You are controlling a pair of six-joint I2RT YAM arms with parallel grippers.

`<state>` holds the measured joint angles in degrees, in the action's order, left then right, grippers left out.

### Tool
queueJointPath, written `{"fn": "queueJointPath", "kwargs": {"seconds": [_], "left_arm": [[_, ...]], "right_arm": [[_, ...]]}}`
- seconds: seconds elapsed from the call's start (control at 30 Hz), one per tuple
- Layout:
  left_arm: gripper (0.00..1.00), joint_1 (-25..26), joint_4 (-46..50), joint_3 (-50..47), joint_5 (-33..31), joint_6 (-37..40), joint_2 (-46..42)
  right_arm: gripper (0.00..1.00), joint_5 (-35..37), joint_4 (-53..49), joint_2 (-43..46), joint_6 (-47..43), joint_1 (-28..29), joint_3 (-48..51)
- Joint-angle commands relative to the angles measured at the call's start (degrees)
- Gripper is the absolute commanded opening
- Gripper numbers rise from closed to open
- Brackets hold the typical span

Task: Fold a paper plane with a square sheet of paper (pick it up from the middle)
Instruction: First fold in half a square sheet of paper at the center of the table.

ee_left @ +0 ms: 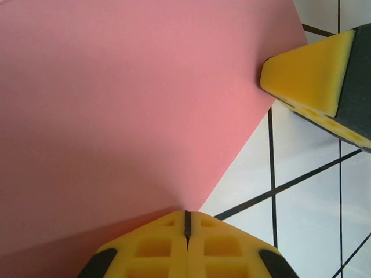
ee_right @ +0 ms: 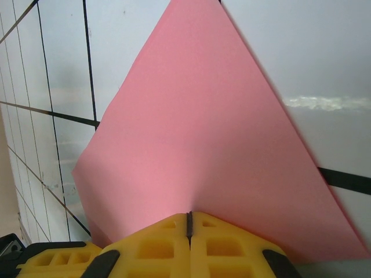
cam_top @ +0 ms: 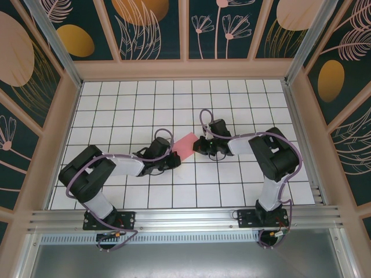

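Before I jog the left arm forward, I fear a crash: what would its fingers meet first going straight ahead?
The pink paper pinched in the left gripper; past it, probably the right gripper, whose yellow finger sits just right of that line. Depth unclear.

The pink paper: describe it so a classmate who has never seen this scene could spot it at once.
Find the white gridded table. Near its middle the left gripper and right gripper almost meet. The paper is the pink sheet pinched between them, against white tiles.
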<state>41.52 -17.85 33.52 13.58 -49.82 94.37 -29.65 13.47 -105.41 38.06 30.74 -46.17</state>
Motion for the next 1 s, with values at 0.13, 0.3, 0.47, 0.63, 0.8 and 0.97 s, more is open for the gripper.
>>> {"fn": "queueJointPath", "kwargs": {"seconds": [0.13, 0.3, 0.47, 0.63, 0.8, 0.97], "left_arm": [[0.0, -1.04, 7.19, -5.62, 2.23, -0.37, -1.54], [0.0, -1.05, 9.25, -6.92, 1.74, -0.03, -2.52], [0.0, -1.13, 9.43, -8.62, 1.27, -0.28, -3.3], [0.0, -1.13, 9.32, -10.71, 0.87, -1.02, -4.26], [0.0, -1.09, 10.56, -11.18, 0.62, -0.28, -5.98], [0.0, -1.7, 13.73, -7.9, 0.2, 1.45, -9.21]], "right_arm": [[0.0, 6.6, -7.14, -5.17, -0.89, 0.13, 0.15], [0.0, 6.62, -7.58, -5.41, -1.15, -0.07, 0.04], [0.0, 6.71, -7.94, -5.65, -1.33, -0.32, 0.26], [0.0, 6.71, -8.26, -5.64, -1.69, -0.42, 0.31], [0.0, 6.64, -8.43, -5.82, -1.94, -0.51, -0.05], [0.0, 6.61, -9.55, -4.69, -3.44, -0.51, -1.88]]}}
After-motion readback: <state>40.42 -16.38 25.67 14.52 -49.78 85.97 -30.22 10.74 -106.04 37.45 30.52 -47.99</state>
